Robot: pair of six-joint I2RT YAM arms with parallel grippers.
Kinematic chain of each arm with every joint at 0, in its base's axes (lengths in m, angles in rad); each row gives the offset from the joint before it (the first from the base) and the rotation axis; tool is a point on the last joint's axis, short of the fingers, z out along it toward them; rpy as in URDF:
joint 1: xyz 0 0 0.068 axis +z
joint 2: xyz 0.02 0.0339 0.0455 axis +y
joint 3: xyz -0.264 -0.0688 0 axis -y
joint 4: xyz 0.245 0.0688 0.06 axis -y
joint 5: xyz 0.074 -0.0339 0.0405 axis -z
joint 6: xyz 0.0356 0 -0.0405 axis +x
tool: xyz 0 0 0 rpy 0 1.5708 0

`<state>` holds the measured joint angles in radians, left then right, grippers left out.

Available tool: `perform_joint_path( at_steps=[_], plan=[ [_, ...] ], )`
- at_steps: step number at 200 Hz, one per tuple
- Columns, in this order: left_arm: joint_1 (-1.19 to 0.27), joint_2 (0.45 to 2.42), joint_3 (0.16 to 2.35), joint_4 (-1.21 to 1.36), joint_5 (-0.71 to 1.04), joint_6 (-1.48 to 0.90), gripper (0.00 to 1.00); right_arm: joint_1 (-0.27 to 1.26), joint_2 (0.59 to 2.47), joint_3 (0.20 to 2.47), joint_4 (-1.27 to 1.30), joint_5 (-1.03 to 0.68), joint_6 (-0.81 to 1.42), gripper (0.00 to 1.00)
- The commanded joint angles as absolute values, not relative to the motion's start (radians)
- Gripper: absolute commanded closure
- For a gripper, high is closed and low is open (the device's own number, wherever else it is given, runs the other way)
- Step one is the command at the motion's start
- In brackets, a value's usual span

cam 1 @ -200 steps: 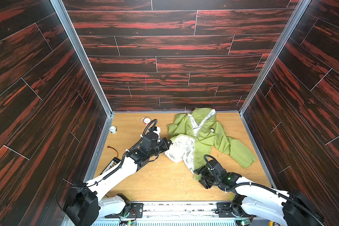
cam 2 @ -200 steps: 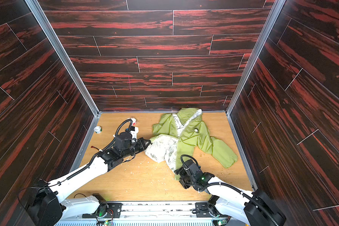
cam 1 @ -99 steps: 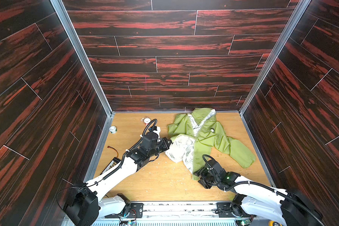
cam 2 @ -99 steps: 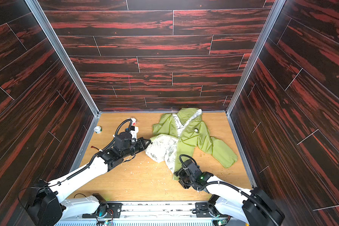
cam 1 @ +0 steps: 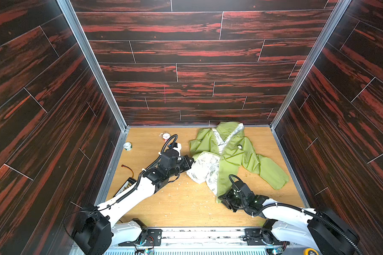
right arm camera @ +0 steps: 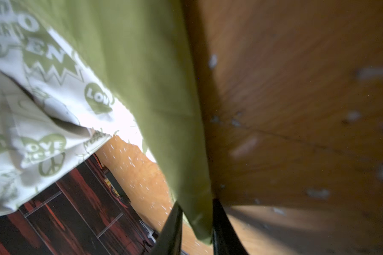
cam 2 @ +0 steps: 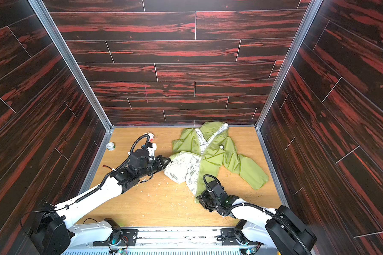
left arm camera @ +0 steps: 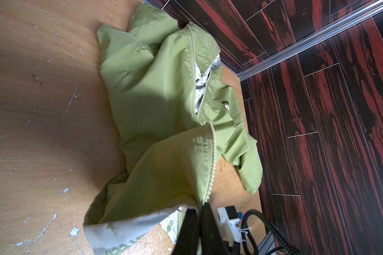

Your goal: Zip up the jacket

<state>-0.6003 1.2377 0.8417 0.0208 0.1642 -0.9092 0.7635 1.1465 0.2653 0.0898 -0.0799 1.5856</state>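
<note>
Right fingers (right arm camera: 223, 231) of mine straddle the near bottom corner of the jacket (cam 1: 230, 159), with green cloth between them. That wrist view is blurred, so I cannot tell whether they truly bite. If they only graze the thin hem, I judge it slips out as soon as I pull, and the foot of the zipper goes slack.

Further in, my left fingers (left arm camera: 208, 227) are pressed together on the other front edge, right by the zipper teeth (left arm camera: 210, 159). Tugging too hard there could bunch the panel or drag the whole garment across the counter (cam 1: 181, 205).

The jacket lies right of centre, unzipped at its near end. One panel is flipped to show pale printed lining (cam 1: 203, 167), a sleeve (cam 1: 272, 174) is flung rightward, and the hood (cam 1: 228, 129) sits by the back wall.
</note>
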Motion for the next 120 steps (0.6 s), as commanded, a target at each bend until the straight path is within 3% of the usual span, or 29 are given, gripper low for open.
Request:
perform_joint_path(
  at_steps=[1, 54, 120],
  plan=[
    [-0.595, 1.234, 0.878, 0.014, 0.167, -0.905, 1.0, 0.753, 1.139, 0.253, 0.018, -0.051, 1.566, 0.84],
    [-0.595, 1.228, 0.88, 0.005, 0.16, -0.902, 1.0, 0.721, 1.134, 0.322, 0.038, -0.086, 1.485, 1.0],
    [-0.577, 1.195, 0.908, -0.001, 0.214, -0.913, 1.0, 0.592, 1.138, 0.532, -0.013, -0.235, 1.336, 1.0]
  ],
)
